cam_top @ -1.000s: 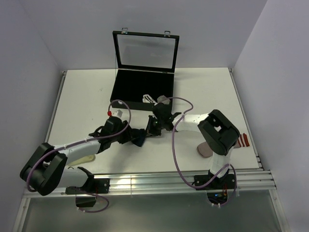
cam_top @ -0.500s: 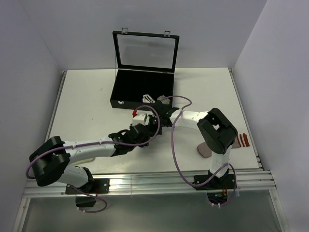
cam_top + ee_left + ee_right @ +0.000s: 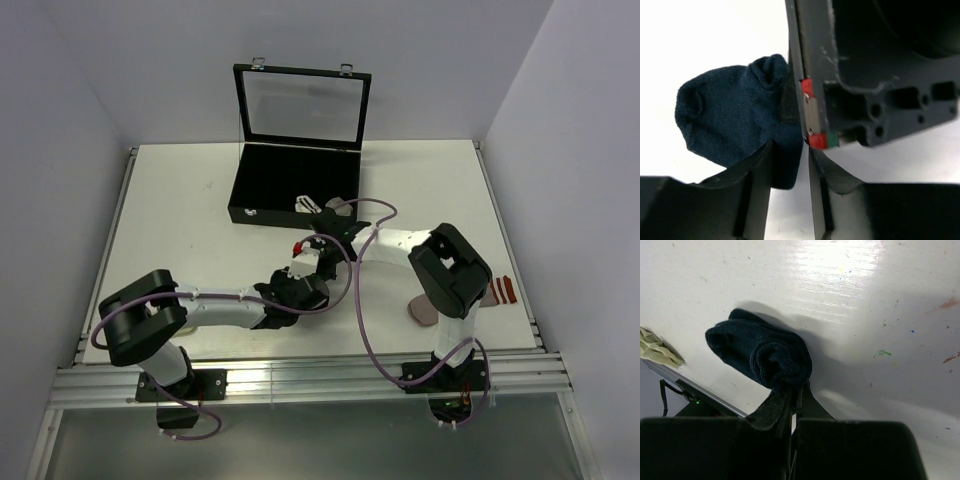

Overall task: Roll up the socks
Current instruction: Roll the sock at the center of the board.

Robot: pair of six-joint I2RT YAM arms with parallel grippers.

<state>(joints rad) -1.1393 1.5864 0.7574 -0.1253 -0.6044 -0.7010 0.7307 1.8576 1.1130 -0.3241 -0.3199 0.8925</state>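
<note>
Since the white table (image 3: 180, 200) is smooth and hard, the roll could slide or spring open if a grip slips. Right gripper (image 3: 792, 390), rigid black, is pinched tight on the navy sock (image 3: 760, 352). Left gripper (image 3: 790, 155) stands part open with the sock's edge between its fingers, unclamped. Closing off-centre may tug the roll loose. Sock is a soft, fine-knit, lumpy bundle at centre of the top view.

1. A white table (image 3: 180, 200) filled the middle of the top view, with a metal rail (image 3: 320, 380) along its lower edge.
2. A black case (image 3: 268, 178) sat at upper centre, its clear-paned lid (image 3: 303, 107) standing open.
3. In the right wrist view, a green speck (image 3: 881, 354) and a reddish mark (image 3: 950, 303) dotted the tabletop at right.
</note>
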